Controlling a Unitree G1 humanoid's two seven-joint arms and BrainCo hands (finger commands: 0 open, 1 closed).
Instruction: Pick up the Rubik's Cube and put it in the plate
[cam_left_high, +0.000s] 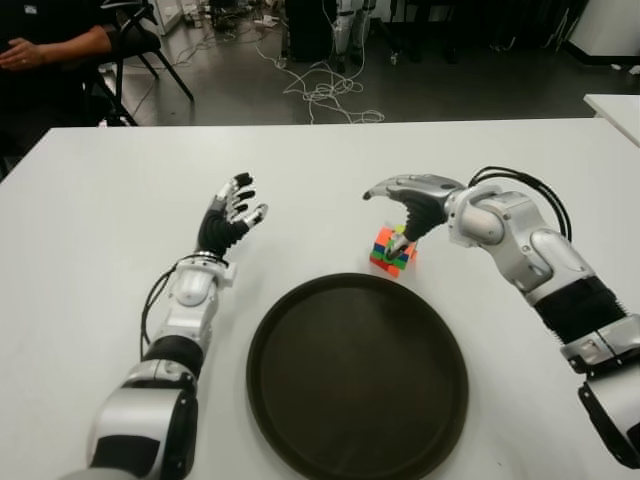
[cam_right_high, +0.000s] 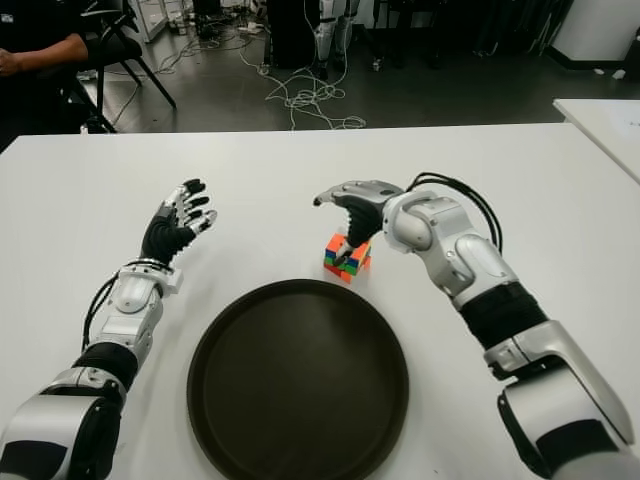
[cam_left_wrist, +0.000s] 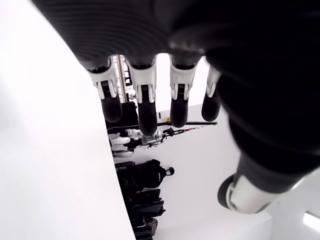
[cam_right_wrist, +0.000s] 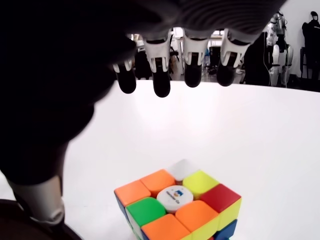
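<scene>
The Rubik's Cube (cam_left_high: 392, 252) stands on the white table (cam_left_high: 90, 230), just beyond the far right rim of the round dark plate (cam_left_high: 357, 375). My right hand (cam_left_high: 398, 212) hovers over the cube with its fingers stretched out above it and the thumb pointing down in front of the cube's near side. In the right wrist view the cube (cam_right_wrist: 177, 205) lies under the palm with the fingers (cam_right_wrist: 160, 75) extended past it, not wrapped around it. My left hand (cam_left_high: 232, 212) shows left of the plate, its fingers (cam_left_wrist: 145, 110) spread and holding nothing.
A seated person (cam_left_high: 50, 45) and a chair are beyond the table's far left corner. Cables (cam_left_high: 325, 95) lie on the floor behind the table. Another white table's corner (cam_left_high: 615, 105) shows at far right.
</scene>
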